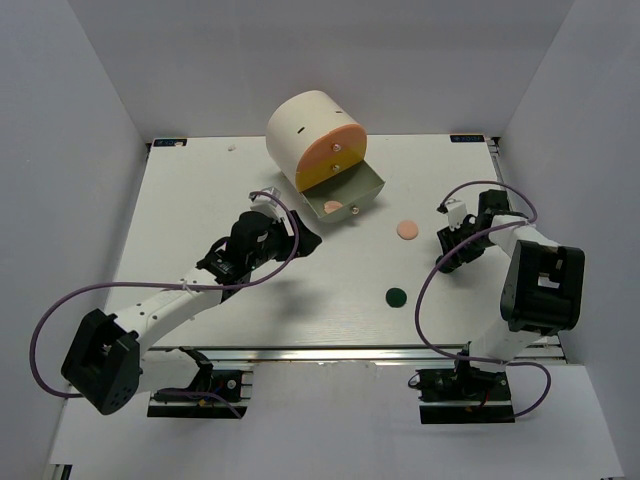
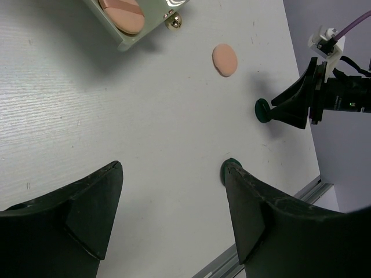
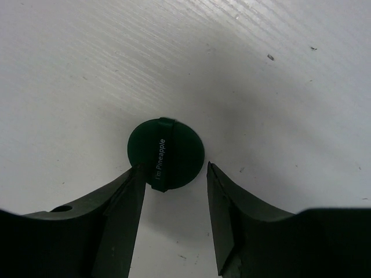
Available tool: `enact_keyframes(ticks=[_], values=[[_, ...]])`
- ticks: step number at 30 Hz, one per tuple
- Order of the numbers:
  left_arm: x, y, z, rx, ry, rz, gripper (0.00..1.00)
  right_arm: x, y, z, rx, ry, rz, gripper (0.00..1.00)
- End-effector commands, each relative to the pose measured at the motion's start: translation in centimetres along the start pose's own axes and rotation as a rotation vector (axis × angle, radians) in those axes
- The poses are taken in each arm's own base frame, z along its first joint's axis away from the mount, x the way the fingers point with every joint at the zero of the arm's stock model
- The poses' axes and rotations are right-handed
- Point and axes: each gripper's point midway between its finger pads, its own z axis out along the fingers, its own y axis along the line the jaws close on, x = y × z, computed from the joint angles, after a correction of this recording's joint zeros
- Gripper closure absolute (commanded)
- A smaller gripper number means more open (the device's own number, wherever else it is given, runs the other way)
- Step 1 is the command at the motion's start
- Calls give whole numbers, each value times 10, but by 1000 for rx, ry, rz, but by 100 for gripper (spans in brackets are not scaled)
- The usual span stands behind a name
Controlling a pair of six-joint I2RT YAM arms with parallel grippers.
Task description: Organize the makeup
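A dark green disc (image 3: 166, 152) marked "I'm Pineapple" lies on the table just ahead of my right gripper (image 3: 174, 167), which is open with its left fingertip at the disc's edge. The left wrist view shows this disc (image 2: 262, 110) under my right gripper (image 2: 277, 107). A second dark green disc (image 1: 396, 297) lies near the front, partly hidden behind a finger in the left wrist view (image 2: 227, 169). A peach-pink disc (image 1: 406, 230) lies on the table (image 2: 224, 59). Another peach disc (image 1: 333, 207) lies in the open drawer (image 2: 122, 14). My left gripper (image 1: 305, 240) is open and empty above the table (image 2: 174, 168).
The big cream cylinder (image 1: 305, 130) with orange-yellow fronts stands at the back centre, its grey-green drawer (image 1: 365, 190) pulled out toward the right front. The drawer's gold knob (image 2: 172, 21) shows. The table's metal front rail (image 1: 330, 352) runs along the near edge.
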Motion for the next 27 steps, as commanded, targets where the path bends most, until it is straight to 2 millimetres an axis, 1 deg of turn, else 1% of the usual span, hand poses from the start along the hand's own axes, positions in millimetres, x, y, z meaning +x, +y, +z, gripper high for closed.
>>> enact_keyframes(ticks=[1,4,9,12,13,15,16,17,18,19,23,24,25,27], values=[[-6,-6,0,26,-17,0,19,-4,-12,3,40,0,-17,48],[-5,-6,1,22,-12,0,19,0,-12,9,42,11,-28,49],[-3,-3,1,13,-7,2,19,10,-7,19,25,39,-29,51],[-3,-3,1,13,-7,2,19,14,-3,22,10,45,-25,56],[-3,-2,1,10,-8,1,19,14,-2,23,4,46,-27,63],[-3,-2,2,11,-9,1,19,15,2,23,-17,48,-24,72],[-4,-3,2,12,-13,1,19,14,3,24,-24,43,-30,82],[-3,-2,2,10,-10,2,19,12,4,23,-31,37,-34,88],[-3,-2,1,8,-10,2,19,8,7,21,-50,22,-38,92],[-3,-1,1,6,-12,1,19,3,8,18,-56,4,-45,99],[-3,0,0,-1,-14,1,19,-37,11,-4,-78,-124,-93,100],[-4,1,0,-2,-18,1,19,-49,16,-9,-107,-159,-100,100],[-4,0,-1,-2,-20,1,18,-67,13,-18,-103,-205,-120,100],[-4,1,-1,-6,-22,1,18,-92,21,-31,-137,-285,-139,100]])
